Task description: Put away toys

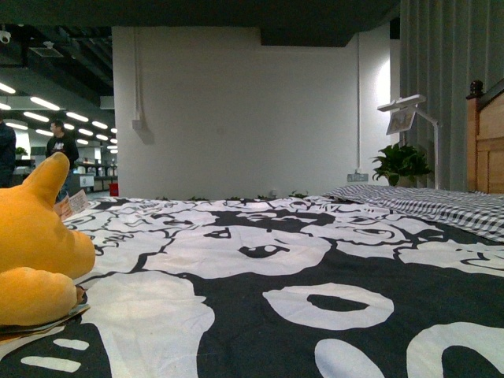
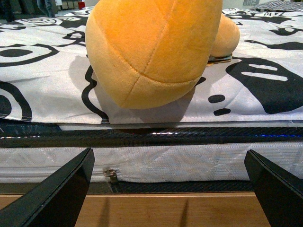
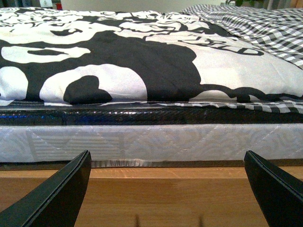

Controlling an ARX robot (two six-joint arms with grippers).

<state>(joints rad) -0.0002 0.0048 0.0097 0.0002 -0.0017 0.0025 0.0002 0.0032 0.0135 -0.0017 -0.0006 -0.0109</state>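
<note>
The orange-yellow plush toy (image 1: 35, 252) lies on the bed's black-and-white cover at the near left edge, with a paper tag by it. In the left wrist view the plush toy (image 2: 151, 47) bulges large with stitched seams, resting close to the bed's edge. My left gripper (image 2: 175, 189) is open and empty, below the mattress edge in front of the toy, apart from it. My right gripper (image 3: 168, 189) is open and empty, facing the mattress side further right, with no toy before it. Neither gripper shows in the front view.
The bed cover (image 1: 299, 283) spreads across the front view, with a checked blanket (image 1: 441, 206) and wooden headboard (image 1: 488, 142) at the right. A wooden bed frame rail (image 2: 165, 210) runs under the mattress (image 3: 151, 142). People stand far off at the left.
</note>
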